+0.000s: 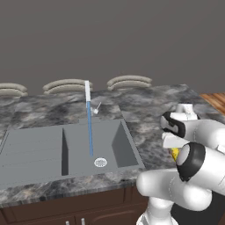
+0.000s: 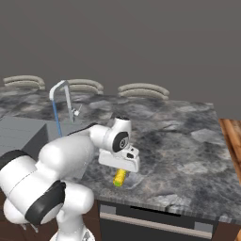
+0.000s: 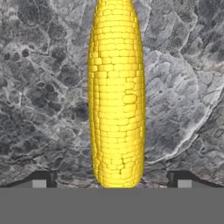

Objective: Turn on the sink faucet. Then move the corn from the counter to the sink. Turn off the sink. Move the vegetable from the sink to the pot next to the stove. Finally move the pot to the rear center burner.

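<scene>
Bumpy yellow corn [image 3: 116, 94], rows of small kernels, tapering cob shape, lying on the grey, black and white marbled stone counter [image 3: 39, 78] close under the hand. Gripper [image 3: 111, 180] spread wide, dark fingertips [image 3: 43, 178] standing either side of the cob, not touching it. Cob near the counter's front edge, well right of the flat grey one-basin sink [image 1: 39, 145] with its drainboard. Thin blue stream falling from the slim pale faucet [image 1: 87, 94] beside the round silver drain ring [image 1: 100, 162]
</scene>
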Available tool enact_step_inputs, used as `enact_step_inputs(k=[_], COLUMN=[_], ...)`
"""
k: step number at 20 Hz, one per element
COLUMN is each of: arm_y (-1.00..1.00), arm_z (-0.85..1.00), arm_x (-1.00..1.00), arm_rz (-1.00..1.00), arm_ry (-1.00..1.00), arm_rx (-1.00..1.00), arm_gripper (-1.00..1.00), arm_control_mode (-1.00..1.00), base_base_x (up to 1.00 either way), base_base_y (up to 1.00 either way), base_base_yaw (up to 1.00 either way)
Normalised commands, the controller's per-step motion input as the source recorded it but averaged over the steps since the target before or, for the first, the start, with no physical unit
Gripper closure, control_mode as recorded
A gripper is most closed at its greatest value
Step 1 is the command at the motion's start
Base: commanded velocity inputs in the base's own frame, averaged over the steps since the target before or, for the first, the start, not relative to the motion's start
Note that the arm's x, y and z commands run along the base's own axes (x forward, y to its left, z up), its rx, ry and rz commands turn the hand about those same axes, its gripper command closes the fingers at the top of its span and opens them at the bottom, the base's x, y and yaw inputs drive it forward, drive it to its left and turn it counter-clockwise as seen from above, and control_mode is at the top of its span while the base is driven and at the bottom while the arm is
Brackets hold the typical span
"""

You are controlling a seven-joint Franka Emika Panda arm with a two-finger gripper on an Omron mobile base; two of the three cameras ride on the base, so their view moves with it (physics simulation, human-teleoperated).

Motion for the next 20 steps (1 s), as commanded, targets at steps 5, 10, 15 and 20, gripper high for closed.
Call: enact_step_inputs(k=[5, 10, 15, 20], arm_y=[-0.03, -0.07, -0.11, 0.0], arm_z=[-0.26, -0.27, -0.24, -0.07], arm_x=[0.15, 0.13, 0.07, 0.01], arm_rz=[0.01, 0.0, 0.02, 0.0], arm_ry=[0.04, 0.01, 0.0, 0.01], arm_rx=[0.0, 0.0, 0.0, 0.0], arm_gripper=[-1.0, -1.0, 1.0, 1.0], arm_control_mode=[-1.0, -1.0, -1.0, -1.0], base_base_x=[0.0, 0.0, 0.0, 0.0], base_base_y=[0.0, 0.0, 0.0, 0.0], base_base_yaw=[0.0, 0.0, 0.0, 0.0])
